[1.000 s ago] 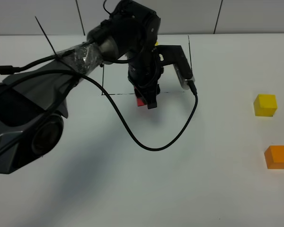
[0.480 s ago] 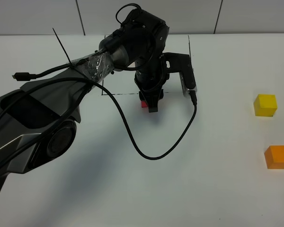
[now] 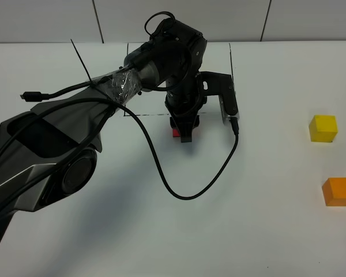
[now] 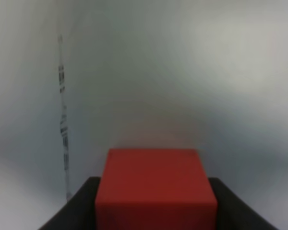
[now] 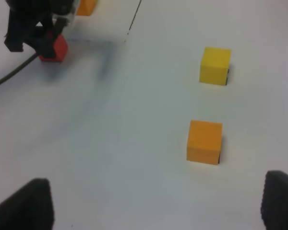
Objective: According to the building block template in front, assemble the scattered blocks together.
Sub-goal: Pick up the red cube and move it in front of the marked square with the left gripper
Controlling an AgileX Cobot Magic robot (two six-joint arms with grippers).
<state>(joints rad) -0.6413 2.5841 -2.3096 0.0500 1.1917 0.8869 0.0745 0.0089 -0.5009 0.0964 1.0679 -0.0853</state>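
My left gripper [image 3: 182, 134] is shut on the red cube [image 3: 176, 132], at or just above the table near the front line of a drawn rectangle. In the left wrist view the red cube [image 4: 156, 189] sits between the dark fingers [image 4: 74, 208]. The right wrist view shows the same red cube [image 5: 54, 48] under the left gripper [image 5: 38, 37]. The yellow cube [image 3: 323, 127] and the orange cube [image 3: 338, 191] lie loose at the right; both show in the right wrist view, yellow [image 5: 215, 65] and orange [image 5: 204, 141]. My right gripper [image 5: 158, 211] is open and empty. The template is mostly hidden; only an orange part [image 5: 86, 6] shows.
A thin black rectangle outline [image 3: 144, 114] is drawn on the white table. A black cable [image 3: 179, 193] loops from the left arm over the table's middle. The left arm's dark body [image 3: 40, 150] covers the left side.
The left gripper has moved slightly down with the red cube in it. The yellow and orange cubes have not moved.
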